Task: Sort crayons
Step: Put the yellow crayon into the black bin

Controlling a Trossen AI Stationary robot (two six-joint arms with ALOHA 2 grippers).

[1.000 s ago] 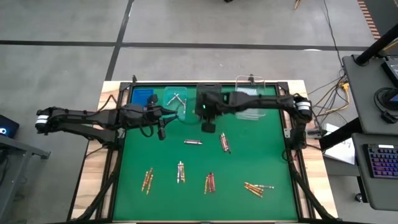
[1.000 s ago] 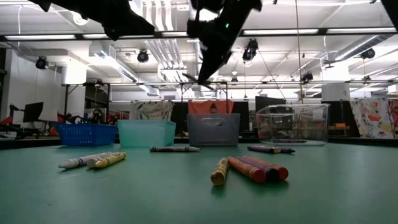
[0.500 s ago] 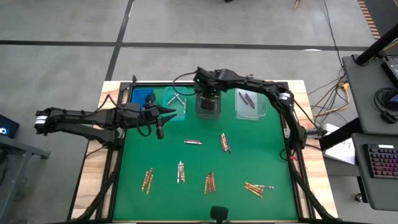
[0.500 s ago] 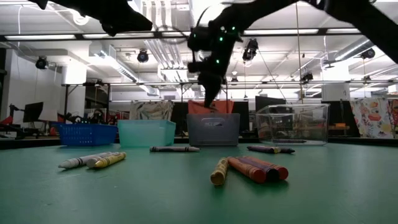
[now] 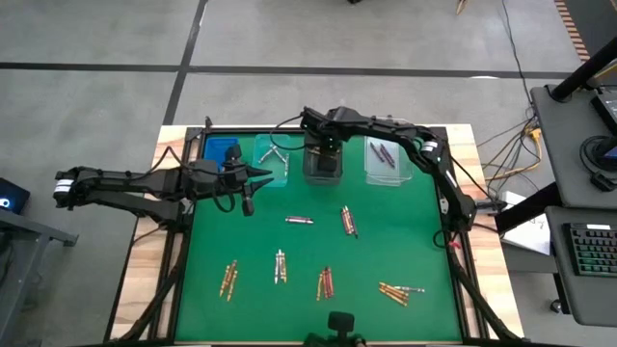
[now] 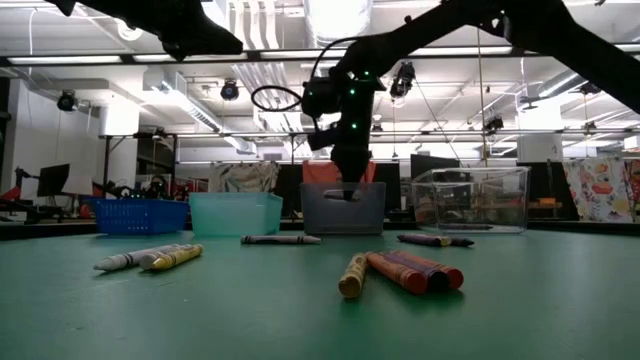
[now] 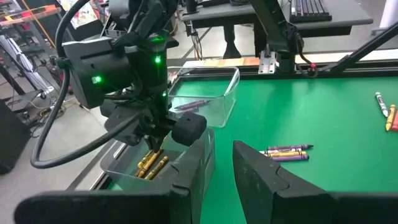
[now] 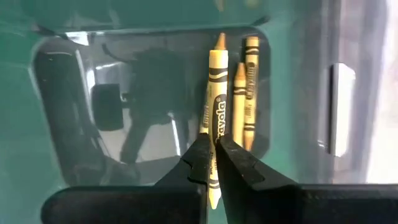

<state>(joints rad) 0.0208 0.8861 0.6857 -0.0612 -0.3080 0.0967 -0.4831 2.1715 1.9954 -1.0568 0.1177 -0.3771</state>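
Hanging directly over the grey bin (image 5: 321, 164), the right claw (image 8: 212, 154) is clenched on a gold crayon (image 8: 215, 106), which points down into that bin. Three more gold crayons (image 8: 246, 93) already lie on the grey bin's floor. Beside the grey bin stand a teal bin (image 5: 273, 152) holding silver crayons, a blue bin (image 5: 222, 150) beyond it, and, on the other side, a clear bin (image 5: 388, 159) with purple crayons (image 5: 382, 152). Loose crayons (image 5: 325, 282) lie scattered on the green bench (image 5: 386, 241), well apart from the grey bin. The left claw (image 5: 258, 174) waits near the teal bin, fingers slightly parted, empty.
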